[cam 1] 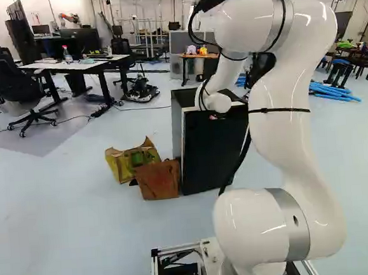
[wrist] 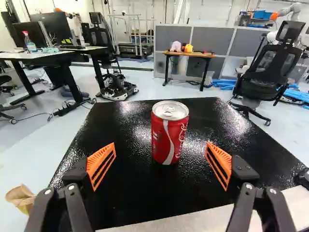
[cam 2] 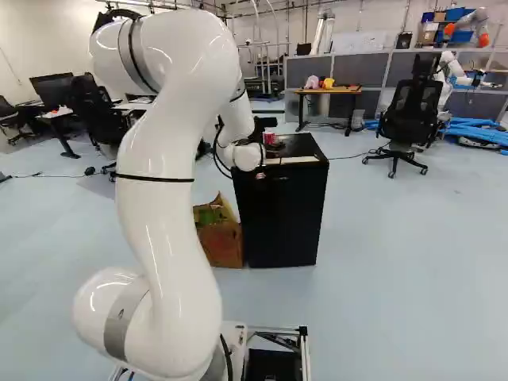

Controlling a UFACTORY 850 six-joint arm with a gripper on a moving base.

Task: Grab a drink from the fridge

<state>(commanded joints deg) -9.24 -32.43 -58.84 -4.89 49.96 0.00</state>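
Note:
In the right base view my gripper (cam 2: 262, 125) is partly hidden by the wrist, over the top of the small black fridge (cam 2: 286, 222). The fridge door looks closed. A red drink can (cam 2: 270, 138) stands upright on the fridge's top. The wrist view shows the gripper (wrist: 161, 147) open, orange pads wide apart; the can (wrist: 170, 133) is centred between and ahead of them, touching neither. The inside of the fridge is hidden.
A yellow-green box (cam 1: 124, 168) and a brown box (cam 1: 158, 180) stand on the floor beside the fridge. Farther off are a white desk (cam 1: 79, 66), a wooden table (cam 2: 327, 91), office chairs (cam 2: 409, 119) and another robot (cam 2: 451, 65).

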